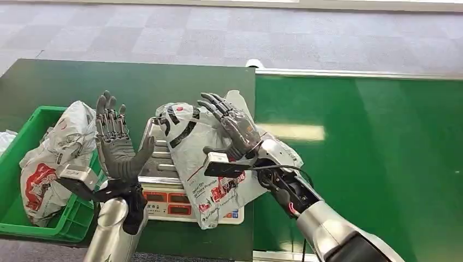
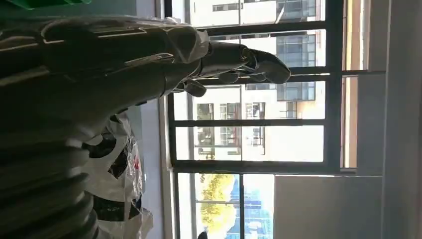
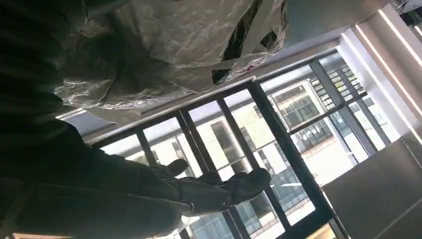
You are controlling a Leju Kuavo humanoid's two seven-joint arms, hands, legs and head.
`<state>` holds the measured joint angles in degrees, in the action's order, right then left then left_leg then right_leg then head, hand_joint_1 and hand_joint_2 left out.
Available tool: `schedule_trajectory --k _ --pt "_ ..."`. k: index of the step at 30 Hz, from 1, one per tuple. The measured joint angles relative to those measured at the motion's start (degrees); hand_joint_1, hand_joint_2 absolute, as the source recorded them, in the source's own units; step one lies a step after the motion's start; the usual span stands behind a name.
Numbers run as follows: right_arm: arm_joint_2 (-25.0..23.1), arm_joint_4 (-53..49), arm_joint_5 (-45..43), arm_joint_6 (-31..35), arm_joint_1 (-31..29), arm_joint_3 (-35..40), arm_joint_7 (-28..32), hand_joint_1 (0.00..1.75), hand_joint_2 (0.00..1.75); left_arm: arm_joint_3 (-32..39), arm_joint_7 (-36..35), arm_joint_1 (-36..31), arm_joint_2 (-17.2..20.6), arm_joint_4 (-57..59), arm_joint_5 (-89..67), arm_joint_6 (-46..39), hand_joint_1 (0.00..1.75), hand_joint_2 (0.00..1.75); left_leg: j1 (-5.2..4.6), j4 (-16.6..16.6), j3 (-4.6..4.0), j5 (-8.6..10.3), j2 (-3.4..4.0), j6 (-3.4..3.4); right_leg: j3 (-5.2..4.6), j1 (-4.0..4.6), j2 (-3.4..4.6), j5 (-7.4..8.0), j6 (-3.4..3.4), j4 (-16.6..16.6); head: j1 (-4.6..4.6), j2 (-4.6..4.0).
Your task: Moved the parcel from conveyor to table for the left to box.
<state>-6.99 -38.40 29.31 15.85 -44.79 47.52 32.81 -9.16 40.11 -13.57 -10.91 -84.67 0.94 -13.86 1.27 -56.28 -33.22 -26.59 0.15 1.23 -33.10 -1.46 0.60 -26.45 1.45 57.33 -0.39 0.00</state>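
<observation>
Dark green table [image 1: 65, 82] under white parcel [image 1: 199, 147], print unreadable; left hand [image 1: 117, 147] and right hand [image 1: 235, 131] empty, fingers wide.

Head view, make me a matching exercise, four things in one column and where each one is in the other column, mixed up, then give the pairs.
Things:
1. white parcel
2. bagged parcel
3. left robot hand
4. right robot hand

Places:
A. in the green bin
B. raised, palm up, fingers spread, between the bin and the scale
C. lying across the scale
D. over the white parcel, fingers spread, near the conveyor edge

Pairs: 1-C, 2-A, 3-B, 4-D
</observation>
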Motion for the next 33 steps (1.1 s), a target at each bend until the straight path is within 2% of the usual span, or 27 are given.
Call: schedule_trajectory --k 7,12,17,24,33 --pt "0.35 -1.49 -4.07 -1.9 1.35 -2.1 2.34 0.0 1.75 0.02 0.0 -0.2 0.0 0.31 0.0 -0.24 0.0 1.75 0.0 0.0 -0.01 0.0 -0.04 0.0 0.0 0.0 0.0 0.0 0.0 0.0 -0.02 0.0" --pt "1.09 -7.79 -10.45 -0.37 4.73 -7.94 4.02 0.0 1.75 0.07 0.0 -0.17 0.09 0.29 0.0 -0.5 0.0 1.75 0.0 0.0 -0.01 0.0 -0.06 0.0 0.01 0.0 -0.01 0.0 0.0 -0.01 -0.02 0.0" --pt "2.51 -18.9 -17.33 0.46 11.91 -16.41 5.07 0.0 1.75 0.22 0.0 0.2 0.37 0.13 -0.09 -1.27 0.0 1.75 0.0 0.0 -0.01 -0.01 -0.07 0.0 0.01 0.0 -0.02 -0.01 0.01 -0.01 -0.02 0.0" --pt "4.04 -33.34 -19.32 1.75 21.82 -25.23 6.05 0.0 1.75 0.42 0.0 1.69 0.9 -1.4 -0.06 -1.42 0.0 1.75 0.0 0.01 -0.02 -0.03 -0.04 0.01 0.0 0.0 -0.01 -0.02 0.0 -0.02 -0.02 0.0" --pt "3.87 -40.11 -28.0 1.73 30.41 -33.71 6.69 0.0 1.75 0.48 0.0 3.52 1.31 -4.39 -0.17 0.9 0.0 1.75 0.0 0.01 -0.02 -0.03 -0.05 0.01 0.03 0.0 -0.02 -0.02 0.0 -0.02 -0.02 0.0"
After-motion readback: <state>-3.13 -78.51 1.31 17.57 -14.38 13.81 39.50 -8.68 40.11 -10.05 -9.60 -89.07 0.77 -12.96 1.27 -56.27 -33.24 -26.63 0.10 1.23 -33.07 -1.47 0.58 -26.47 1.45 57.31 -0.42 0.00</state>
